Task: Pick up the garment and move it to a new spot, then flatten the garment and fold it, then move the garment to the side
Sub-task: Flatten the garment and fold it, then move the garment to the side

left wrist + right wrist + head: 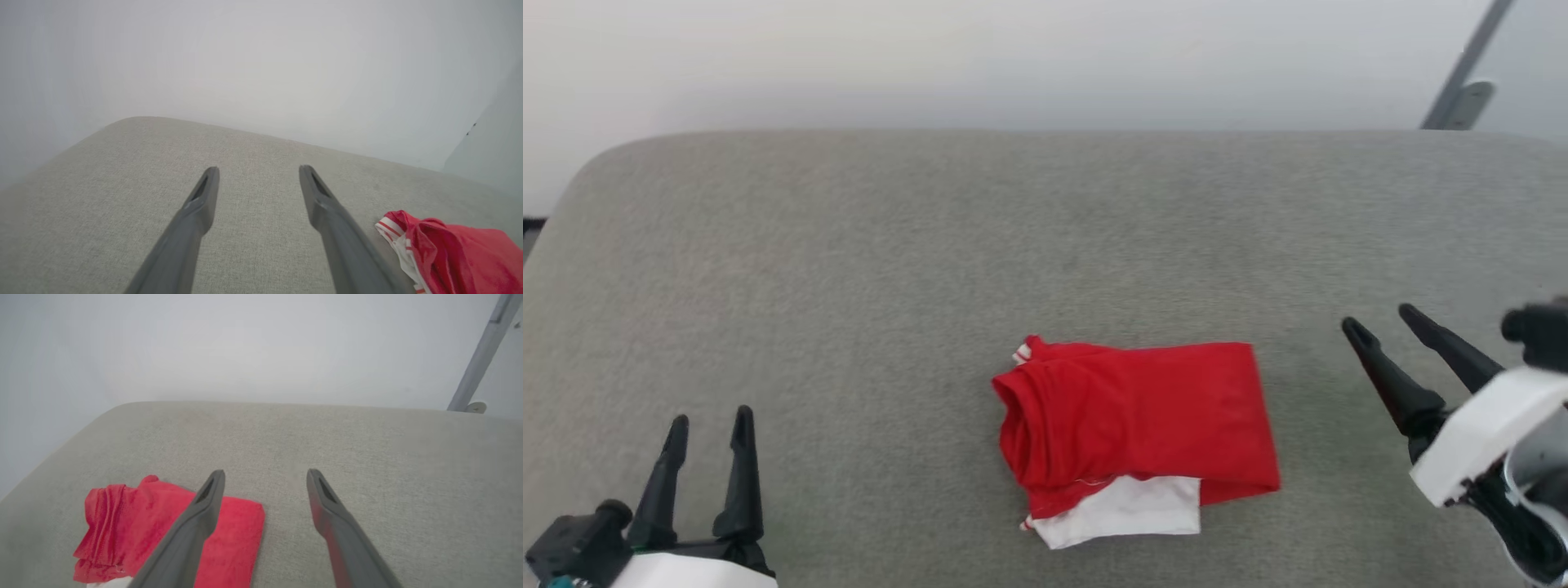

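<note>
The garment (1135, 429) lies folded into a red bundle on the grey cushioned surface (890, 269), a white sleeve poking out at its near edge. My left gripper (709, 426) stands open at the lower left, well apart from it, with nothing between its fingers. At the right my right gripper (1379, 320) is open too, a short way off the garment's right edge and holding nothing. The left wrist view has the left gripper (258, 172) open over bare fabric, the garment (461, 253) at lower right. From the right wrist, the garment (135, 526) lies left of the open right gripper (265, 475).
The grey surface has rounded far corners and ends at a pale wall (1013, 57). A grey metal strut (1462, 90) leans behind the far right edge. Bare fabric spreads left, right and beyond the garment.
</note>
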### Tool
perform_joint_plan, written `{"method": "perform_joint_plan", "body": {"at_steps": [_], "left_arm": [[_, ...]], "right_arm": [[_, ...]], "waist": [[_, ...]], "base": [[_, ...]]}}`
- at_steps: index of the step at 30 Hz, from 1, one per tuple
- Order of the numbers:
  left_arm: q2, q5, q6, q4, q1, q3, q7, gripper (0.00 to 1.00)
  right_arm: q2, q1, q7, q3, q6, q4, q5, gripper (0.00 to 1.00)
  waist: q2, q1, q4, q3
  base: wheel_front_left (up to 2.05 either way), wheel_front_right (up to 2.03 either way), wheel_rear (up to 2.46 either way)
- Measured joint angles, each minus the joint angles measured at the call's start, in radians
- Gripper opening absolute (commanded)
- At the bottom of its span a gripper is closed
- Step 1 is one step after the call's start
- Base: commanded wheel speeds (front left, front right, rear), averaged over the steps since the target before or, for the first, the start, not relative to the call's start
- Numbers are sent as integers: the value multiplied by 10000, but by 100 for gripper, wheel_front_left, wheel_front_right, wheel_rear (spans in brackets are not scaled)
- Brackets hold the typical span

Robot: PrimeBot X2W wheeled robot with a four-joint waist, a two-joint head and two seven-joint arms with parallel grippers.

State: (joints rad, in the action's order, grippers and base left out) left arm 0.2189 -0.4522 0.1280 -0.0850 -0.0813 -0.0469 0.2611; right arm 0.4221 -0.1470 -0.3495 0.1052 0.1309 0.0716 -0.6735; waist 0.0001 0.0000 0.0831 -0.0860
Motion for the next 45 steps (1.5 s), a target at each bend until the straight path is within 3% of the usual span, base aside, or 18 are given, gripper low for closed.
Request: {"method": "perform_joint_plan", "body": {"at_steps": [8,20,30,45], "left_arm": [[6,408,0,96,-522,-324,0,100],[199,779,0,94,-1083,-447,0,100],[242,882,10,-2,-1232,-485,0,100],[297,836,10,-146,-1145,-351,0,100]], "right_arm": [[-153,1175,3030,-301,0,-754,631,100],[-303,2270,5198,-339,0,-1992,963,100],[-637,2615,5599,-437,0,-2458,884,100],[-966,2790,5359,-414,0,-2422,1175,100]], "waist": [[0,0,-594,607],[0,0,-820,1064],[0,0,-633,1183],[0,0,-494,1175]], "base": [[0,0,0],[0,0,0],[0,0,0],[0,0,0]]}}
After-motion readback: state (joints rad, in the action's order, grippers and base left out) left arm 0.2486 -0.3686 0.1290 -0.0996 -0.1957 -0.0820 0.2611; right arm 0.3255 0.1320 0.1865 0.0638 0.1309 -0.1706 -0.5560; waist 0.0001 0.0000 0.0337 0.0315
